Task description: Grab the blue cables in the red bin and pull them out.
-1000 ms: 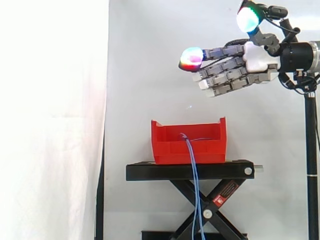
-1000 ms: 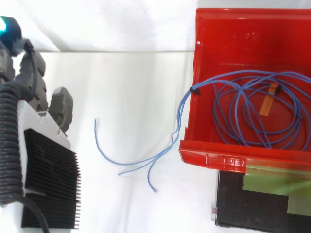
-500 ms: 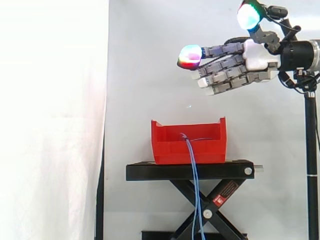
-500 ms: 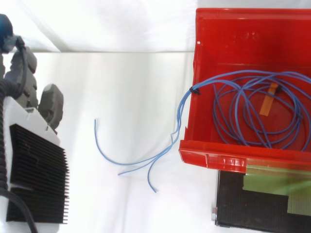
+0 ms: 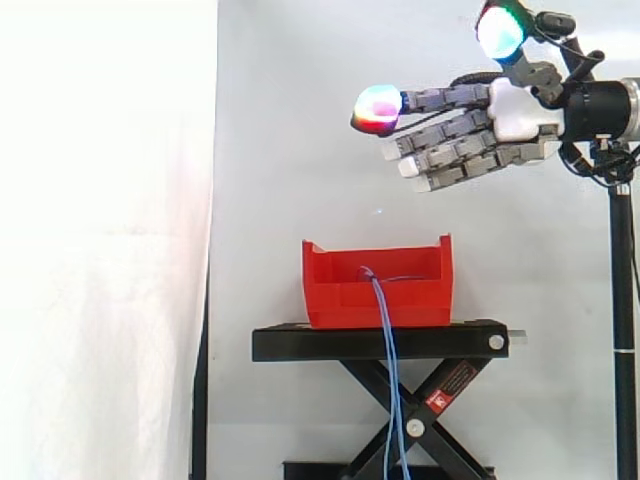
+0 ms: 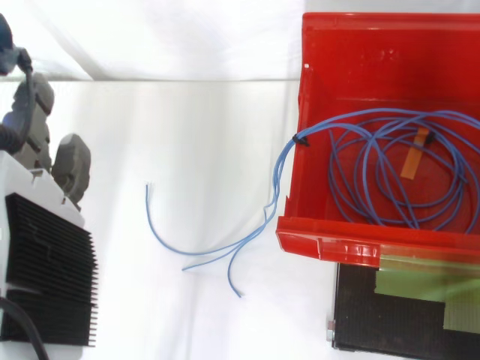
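Observation:
The red bin (image 5: 378,286) stands on the black stand (image 5: 380,343); from above its rim (image 6: 330,246) faces the lower left. Blue cables (image 6: 390,169) lie coiled inside it. Several loose ends spill over the bin's edge (image 6: 217,247) and hang down past the stand (image 5: 390,400). My hand (image 5: 470,135) hovers high above the bin, up and to the right of it, fingers stretched out nearly straight with glowing pads, holding nothing. In the top view the hand (image 6: 45,247) sits at the far left, well away from the bin.
A white curtain hangs at the left of the side view. The black scissor stand has crossed legs below the bin. A thin dark pole (image 5: 623,330) rises at the right edge of the side view.
The hand has stayed at the same height and drifted further left in the top view. Bin and cables have not moved.

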